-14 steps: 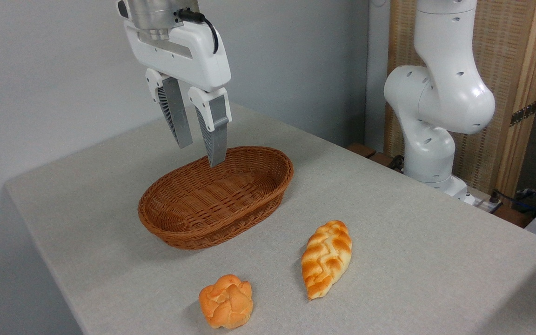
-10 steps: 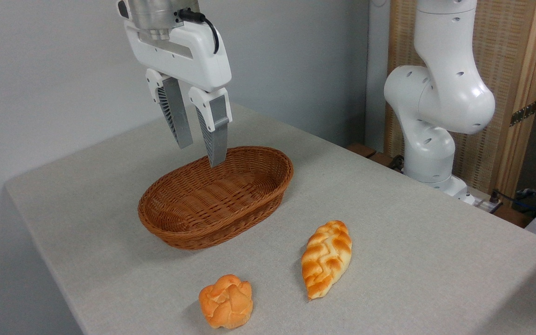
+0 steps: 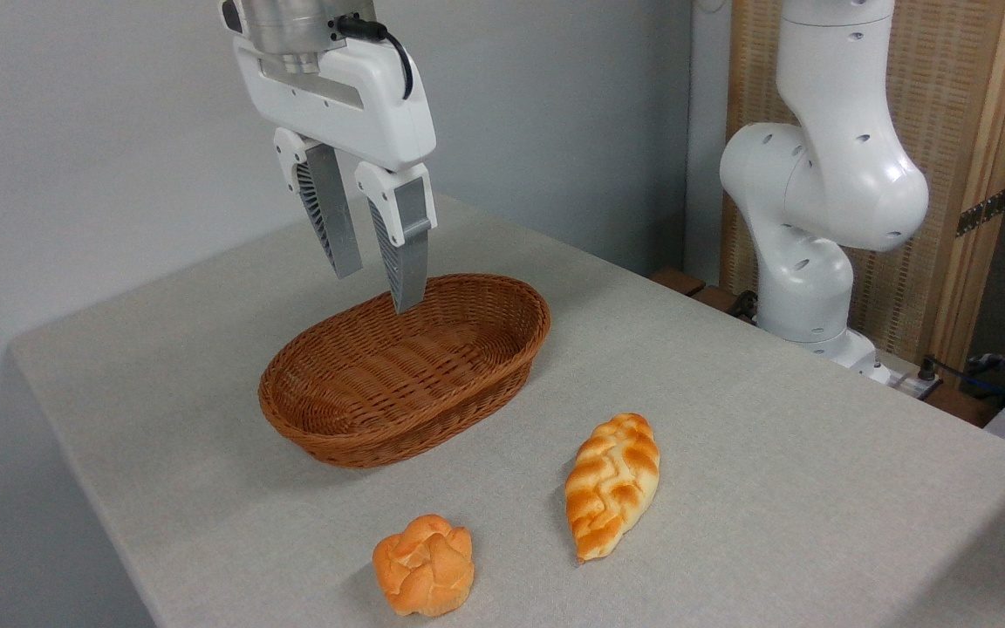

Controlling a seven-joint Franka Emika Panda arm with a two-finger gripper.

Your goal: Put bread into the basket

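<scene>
Nothing is held by the pincer [image 3: 374, 290], whose jaws are parted over the empty basket [image 3: 406, 366], while the bread [image 3: 424, 564] is left untouched on the tabletop [image 3: 773, 453] well below and nearer the camera, so all is left to be done.

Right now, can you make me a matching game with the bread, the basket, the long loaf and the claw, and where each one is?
Things:
1. bread
2. basket
3. braided loaf
4. claw

Places:
A. up in the air, open, above the basket's far rim
B. on the table at the very front
C. on the table, just right of the bread
D. middle of the table, nothing inside

Pairs: 1-B, 2-D, 3-C, 4-A
</scene>
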